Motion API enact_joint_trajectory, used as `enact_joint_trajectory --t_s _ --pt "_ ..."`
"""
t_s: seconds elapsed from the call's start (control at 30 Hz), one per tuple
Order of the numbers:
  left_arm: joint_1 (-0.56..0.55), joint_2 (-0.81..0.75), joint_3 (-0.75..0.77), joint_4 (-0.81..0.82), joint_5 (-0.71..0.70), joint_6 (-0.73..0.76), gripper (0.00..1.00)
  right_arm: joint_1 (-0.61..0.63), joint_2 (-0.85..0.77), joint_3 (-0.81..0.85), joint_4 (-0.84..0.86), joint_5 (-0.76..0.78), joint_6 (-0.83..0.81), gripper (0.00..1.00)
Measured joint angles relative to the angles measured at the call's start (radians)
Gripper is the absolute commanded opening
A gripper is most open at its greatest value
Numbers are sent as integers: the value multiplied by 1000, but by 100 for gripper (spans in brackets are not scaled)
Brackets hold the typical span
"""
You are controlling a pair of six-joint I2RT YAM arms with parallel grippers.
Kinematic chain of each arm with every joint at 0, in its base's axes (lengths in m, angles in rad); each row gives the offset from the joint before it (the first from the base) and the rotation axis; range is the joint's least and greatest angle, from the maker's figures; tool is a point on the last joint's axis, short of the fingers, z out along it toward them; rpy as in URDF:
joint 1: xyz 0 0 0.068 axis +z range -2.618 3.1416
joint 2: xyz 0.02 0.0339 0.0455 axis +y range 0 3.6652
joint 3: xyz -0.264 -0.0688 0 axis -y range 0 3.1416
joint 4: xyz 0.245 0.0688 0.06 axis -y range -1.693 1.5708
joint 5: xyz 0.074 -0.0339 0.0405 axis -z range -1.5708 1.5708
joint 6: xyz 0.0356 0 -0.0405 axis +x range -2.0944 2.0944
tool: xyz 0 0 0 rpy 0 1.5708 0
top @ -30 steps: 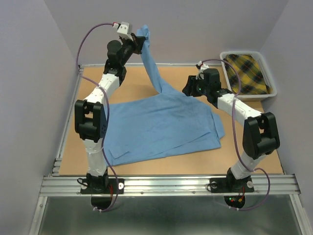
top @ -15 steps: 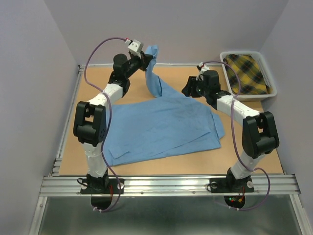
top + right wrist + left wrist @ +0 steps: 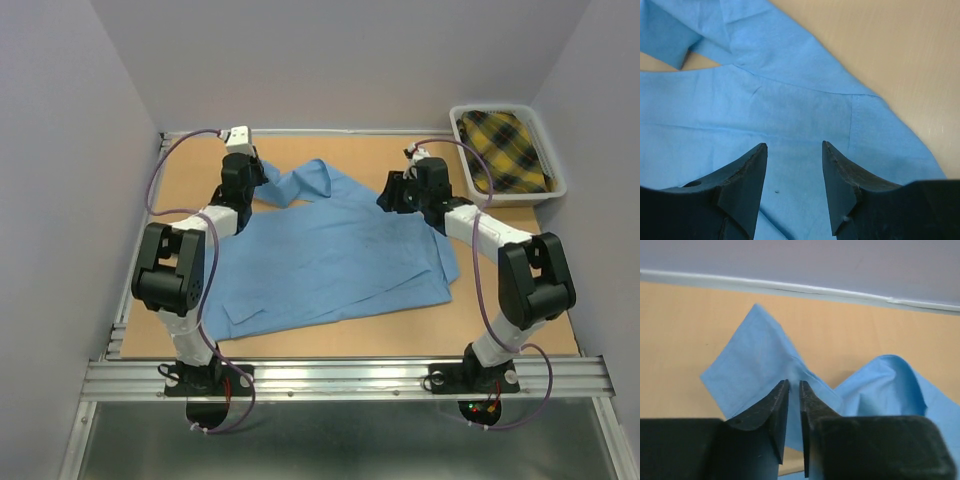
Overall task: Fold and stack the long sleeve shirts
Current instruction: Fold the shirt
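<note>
A plain light blue long sleeve shirt [image 3: 330, 255] lies spread on the wooden table [image 3: 455, 261]. One sleeve [image 3: 300, 183] is bent and rumpled beyond the far edge of the shirt, pointing left. My left gripper [image 3: 256, 184] is above the table at that sleeve's cuff [image 3: 747, 362]. Its jaws stand a narrow slit apart, and the blue cloth shows through the slit [image 3: 794, 382]. My right gripper [image 3: 396, 192] hovers over the shirt's far right shoulder area [image 3: 805, 115], open, with nothing between its fingers.
A white basket [image 3: 556, 186] at the far right holds a yellow and black plaid cloth [image 3: 505, 150]. A metal rail [image 3: 340, 375] runs along the near edge. Purple walls close in the table on three sides.
My left gripper has come down from high above the far edge, lowering the raised sleeve toward the table, and its jaws have parted slightly. The right arm has barely moved.
</note>
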Motion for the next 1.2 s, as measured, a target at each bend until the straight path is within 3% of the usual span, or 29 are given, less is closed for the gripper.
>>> enact_joint_trajectory --t_s 0.07,0.2,0.5,0.6,0.77,0.97,1.2 --pt "19 1 -3 -19 -48 -27 38 0 -11 -17 0 6 -1 53" --pt "64 31 94 -164 -128 -76 64 0 -47 -41 -6 35 -14 53" --pt "61 75 425 -532 -136 -212 65 0 -107 -44 -17 168 -69 53" --pt "53 76 470 -611 -127 -248 66 0 -98 -38 -41 202 -75 53" --pt "76 64 397 -716 -62 -287 66 -33 -25 19 -105 200 -72 52" --pt "248 -4 174 -784 -3 -271 66 -167 73 93 -160 106 -74 49" --pt "349 -47 86 -784 67 -196 66 -246 206 184 -177 -60 -122 47"
